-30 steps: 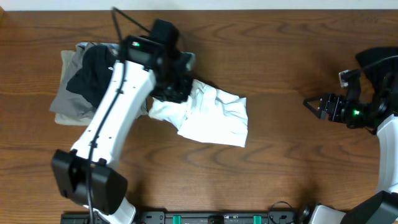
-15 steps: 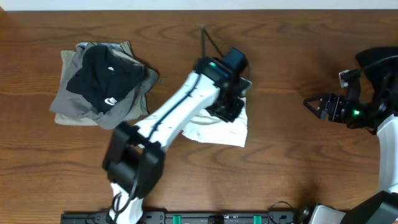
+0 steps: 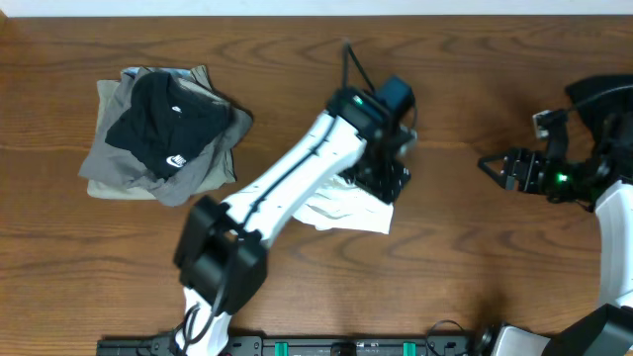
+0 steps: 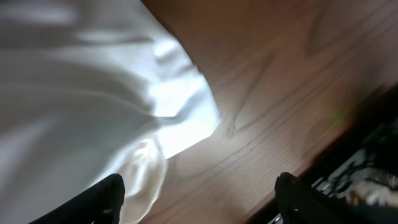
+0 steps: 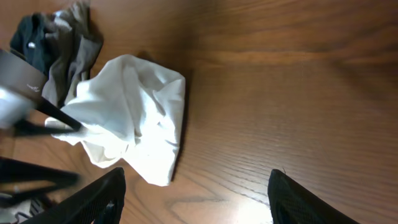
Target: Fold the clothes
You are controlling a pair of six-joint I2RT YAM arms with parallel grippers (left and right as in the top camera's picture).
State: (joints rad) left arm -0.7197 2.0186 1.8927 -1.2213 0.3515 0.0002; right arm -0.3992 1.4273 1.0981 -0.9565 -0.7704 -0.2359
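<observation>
The white T-shirt (image 3: 341,210) lies crumpled in the middle of the table, partly hidden under my left arm. My left gripper (image 3: 384,184) hovers over the shirt's right edge. In the left wrist view the left gripper (image 4: 199,202) is open, with the white T-shirt (image 4: 93,93) up and to the left and a fold beside the left finger (image 4: 102,200). A pile of grey, khaki and black clothes (image 3: 158,133) sits at the far left. My right gripper (image 3: 487,164) is open over bare wood to the right of the shirt. It (image 5: 196,199) faces the white T-shirt (image 5: 137,112).
The wooden table (image 3: 475,267) is bare to the right of and in front of the shirt. The left arm (image 3: 287,198) slants from the front edge across the shirt. A dark rail (image 3: 346,346) runs along the front edge. The right arm's base (image 3: 613,129) stands at the far right.
My left arm swung right from beside the pile to the white shirt's right edge, dragging its left part over. Its jaws then opened and let go of the shirt. The right arm stayed put.
</observation>
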